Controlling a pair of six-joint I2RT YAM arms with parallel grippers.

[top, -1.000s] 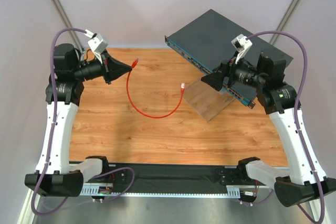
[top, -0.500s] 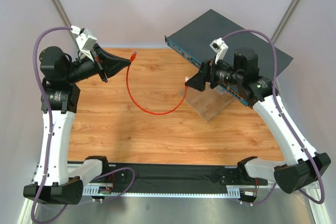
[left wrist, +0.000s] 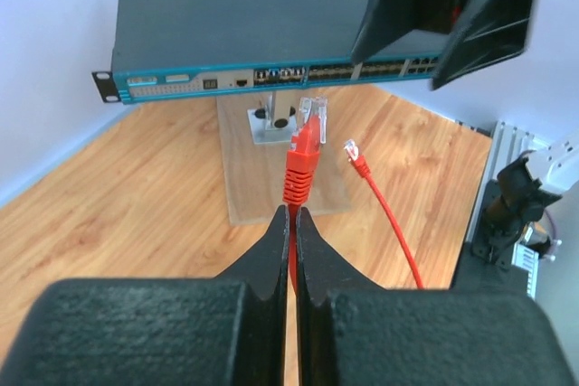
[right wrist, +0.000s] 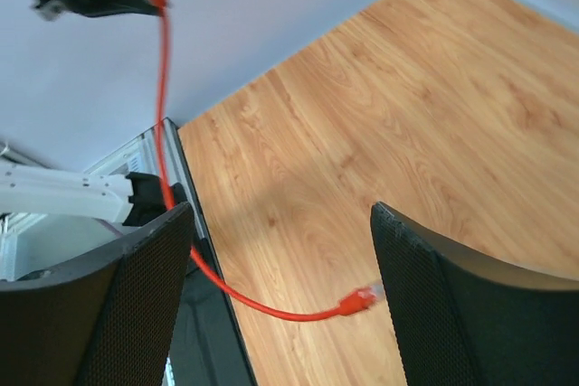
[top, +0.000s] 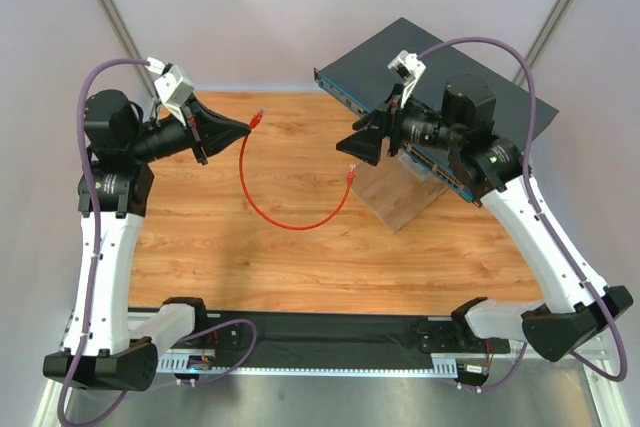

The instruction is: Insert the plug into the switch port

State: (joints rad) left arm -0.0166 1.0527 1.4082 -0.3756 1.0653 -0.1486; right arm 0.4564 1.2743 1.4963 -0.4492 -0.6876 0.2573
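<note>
Honestly, from the top, the plug is held by the left end effector, well apart from the switch port. On the left wrist, only the cable is pinched, so the plug could be twisted off-line at entry. On the right wrist, the right end effector is spread and empty; the loose cable end could be snagged.

two arms, one red cable (a plug at each end), one blue-grey switch, one board
</note>
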